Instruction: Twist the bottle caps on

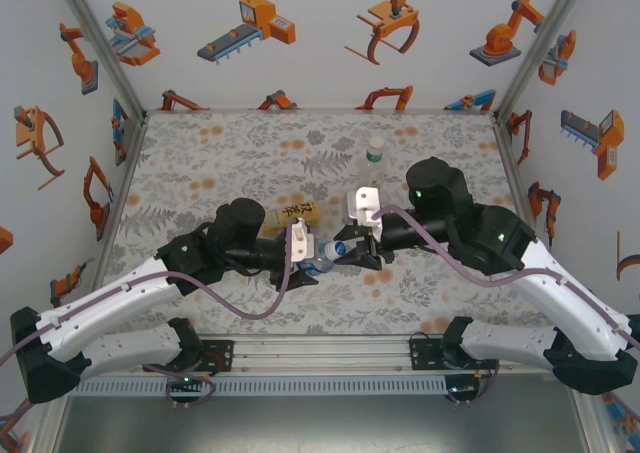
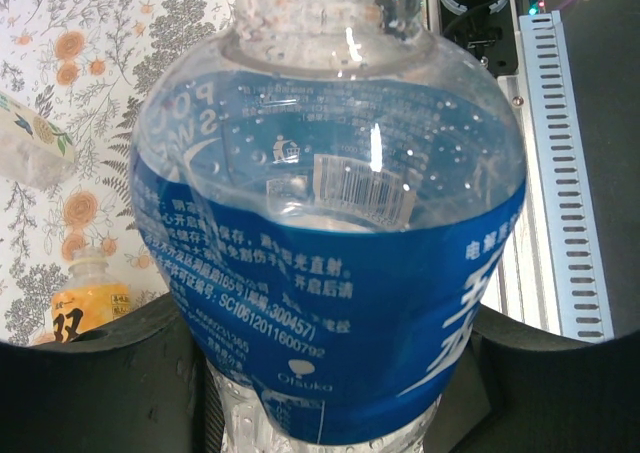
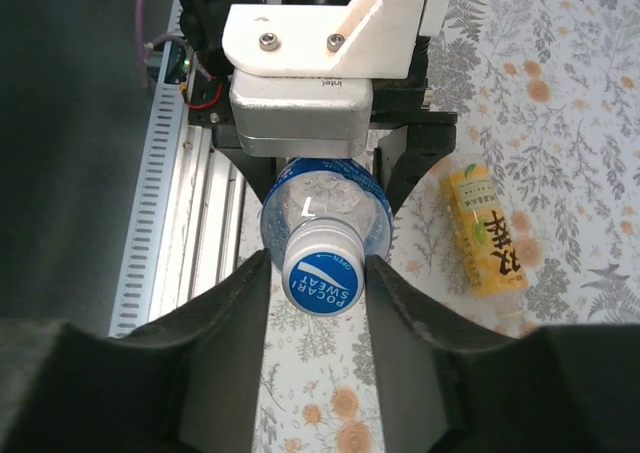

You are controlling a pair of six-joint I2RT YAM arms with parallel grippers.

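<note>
Between the right gripper's [image 3: 320, 265] fingers sits one blue-and-white cap [image 3: 322, 278], both fingers still closing towards its sides, on the neck of the clear blue-labelled bottle [image 2: 330, 273]. The left gripper [image 1: 308, 256] is clamped round that bottle's body. Beyond them are two more bottles, three in all: the yellow-labelled bottle [image 3: 485, 231] lying on the floral mat [image 1: 200, 163] and the green-white bottle [image 1: 372, 165] standing farther back.
</note>
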